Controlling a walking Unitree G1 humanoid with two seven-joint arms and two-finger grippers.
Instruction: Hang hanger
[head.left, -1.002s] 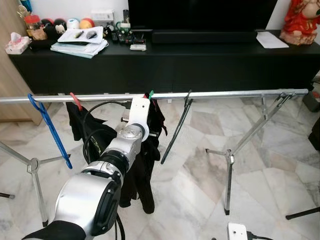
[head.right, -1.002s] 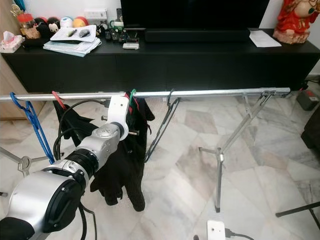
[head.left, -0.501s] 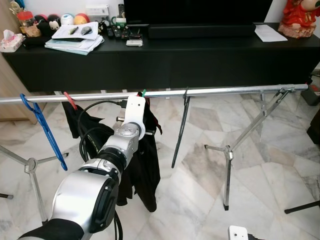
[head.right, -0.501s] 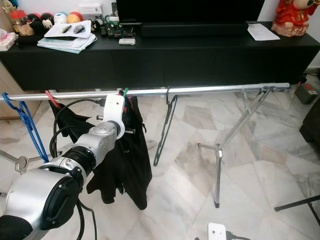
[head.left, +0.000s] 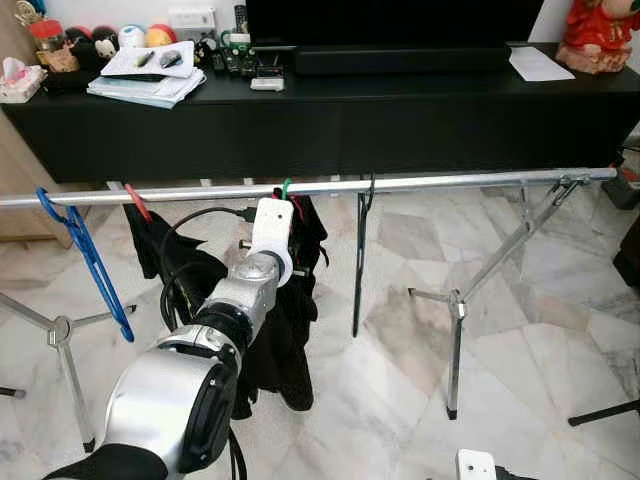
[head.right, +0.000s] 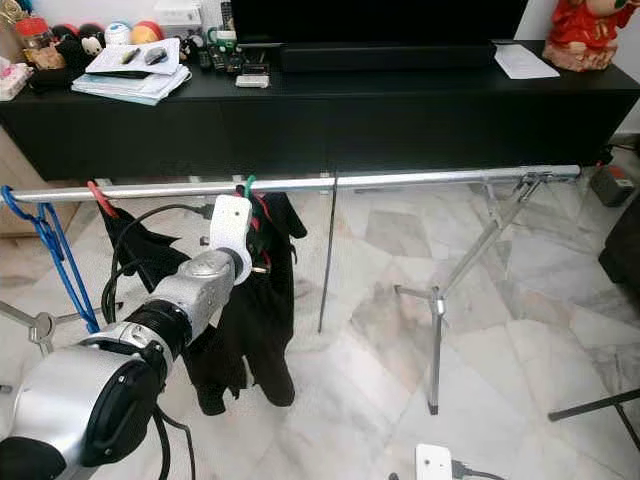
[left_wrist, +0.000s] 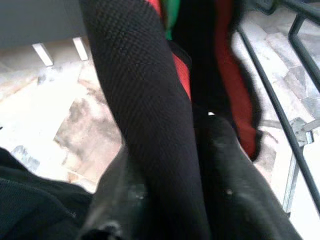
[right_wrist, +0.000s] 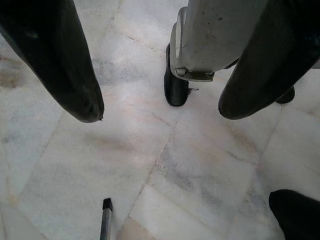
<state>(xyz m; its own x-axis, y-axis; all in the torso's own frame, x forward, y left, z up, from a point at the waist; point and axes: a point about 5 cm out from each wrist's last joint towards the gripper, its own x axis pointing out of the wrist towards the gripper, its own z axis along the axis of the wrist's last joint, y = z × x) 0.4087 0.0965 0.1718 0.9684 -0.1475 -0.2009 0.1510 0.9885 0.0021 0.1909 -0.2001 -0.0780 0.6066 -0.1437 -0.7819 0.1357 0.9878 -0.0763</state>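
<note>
Bright, even indoor light, soft shadows; eye views sharp, the left wrist view blurred close up

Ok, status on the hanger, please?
Left end effector closed on black garment at rail. Right end effector open, idle over floor. Green hanger hooked on rail. Black hanger close beside.

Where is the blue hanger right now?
The blue hanger hangs at the far left end of the metal rail, left of the red hanger and the black garment that the left arm reaches into.
</note>
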